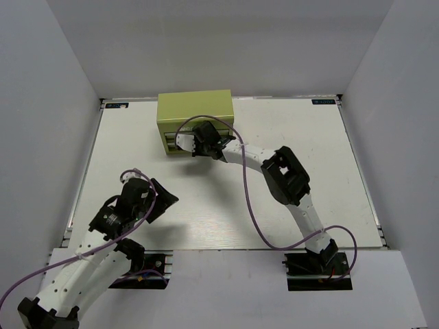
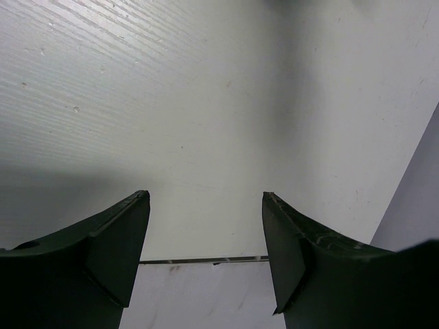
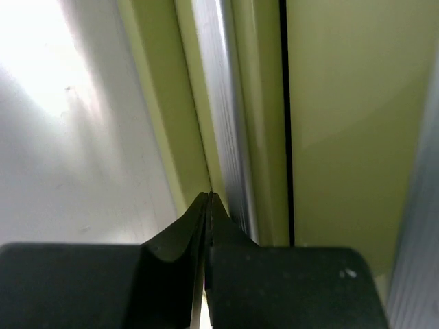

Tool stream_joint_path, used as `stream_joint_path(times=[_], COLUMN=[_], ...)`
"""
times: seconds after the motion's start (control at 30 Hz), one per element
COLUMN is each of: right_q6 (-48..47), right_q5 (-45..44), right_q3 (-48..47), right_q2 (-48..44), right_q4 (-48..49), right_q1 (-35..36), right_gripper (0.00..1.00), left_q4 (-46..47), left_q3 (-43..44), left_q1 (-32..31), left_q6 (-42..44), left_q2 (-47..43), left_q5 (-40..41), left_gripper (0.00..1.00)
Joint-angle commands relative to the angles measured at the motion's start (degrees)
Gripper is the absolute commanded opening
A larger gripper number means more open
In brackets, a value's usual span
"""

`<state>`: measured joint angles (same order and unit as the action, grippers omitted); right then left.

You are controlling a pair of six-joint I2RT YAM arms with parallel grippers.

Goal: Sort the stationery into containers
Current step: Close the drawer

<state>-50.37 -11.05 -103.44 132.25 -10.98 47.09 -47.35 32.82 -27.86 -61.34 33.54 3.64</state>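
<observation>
The right arm stretches across the white table to the front of the olive-green tool chest, which stands at the table's far edge, left of centre. From above, the right gripper and its wrist cover most of the chest's front, so the drawers and any lettering are hard to make out and nothing inside can be seen.

The right wrist view shows the right gripper with its fingers pressed together. The tips sit at a seam where a green panel meets a silver strip. Whether they touch the metal cannot be told, and the chest runs out of frame at the top and right.

The left gripper hangs near the table's front left, well apart from the chest, its jaws spread wide over bare tabletop. In its own view the left gripper frames only white surface, the table's edge and a strip of wall.

Grey walls close in on three sides. Open tabletop lies right of the chest and between the arms.
</observation>
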Motion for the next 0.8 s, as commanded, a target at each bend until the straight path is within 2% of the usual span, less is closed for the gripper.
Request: stream_joint_path(times=[0.0, 0.03, 0.13, 0.23, 0.27, 0.33, 0.4, 0.43, 0.47, 0.57, 0.67, 0.77], right_q6=[0.5, 0.6, 3.3, 10.8, 13.3, 17.3, 22.7, 24.3, 29.7, 33.2, 37.4, 38.3], right_q5=[7.7, 13.0, 21.0, 26.1, 26.8, 28.4, 28.7, 26.4, 25.0, 18.5, 13.4, 11.3], right_q3=[3.5, 4.9, 13.9, 16.7, 17.0, 17.7, 18.9, 19.5, 19.7, 17.9, 18.6, 22.4], right_q2=[-8.6, -10.3, -19.3, -27.8, -28.9, -33.2, -36.2, -37.9, -38.8, -41.8, -45.3, -50.5], right_q4=[-2.2, -3.2, -4.0, -7.4, -8.2, -10.4, -10.6, -9.9, -9.8, -10.5, -11.5, -10.9], right_q1=[-0.9, -0.8, -0.9, -1.5, -1.6, -3.0, -5.2, -5.5, -6.5, -8.4, -10.4, -11.3], right_gripper=[0.0, 0.0, 0.0, 0.02, 0.17, 0.31, 0.51, 0.64, 0.88, 0.9, 0.9, 0.9], left_q4=[0.9, 0.9, 2.9, 5.7, 6.6, 9.5, 12.0, 12.7, 13.3, 16.1, 18.9, 21.3], left_q3=[2.5, 2.5, 1.5, 0.9, 0.9, 0.9, 1.5, 2.2, 2.2, 3.3, 4.6, 6.6], left_q1=[0.3, 0.3, 0.3, 0.3, 0.3, 0.3, 0.3, 0.3, 0.3, 0.3, 0.3, 0.3], left_q6=[0.3, 0.3, 0.3, 1.6, 2.2, 4.3, 5.8, 7.1, 7.8, 10.8, 13.7, 15.7], left_q2=[-0.6, -1.1, -1.6, -2.3, -2.3, -2.3, -2.3, -2.3, -1.5, 0.9, 4.3, 7.2], left_q5=[0.7, 0.7, 0.1, -1.3, -1.9, -2.5, -3.1, -3.1, -3.8, -5.2, -6.1, -7.3], left_gripper=[0.76, 0.76, 0.76, 0.76, 0.78, 0.78, 0.8, 0.8, 0.82, 0.88, 0.99, 0.99])
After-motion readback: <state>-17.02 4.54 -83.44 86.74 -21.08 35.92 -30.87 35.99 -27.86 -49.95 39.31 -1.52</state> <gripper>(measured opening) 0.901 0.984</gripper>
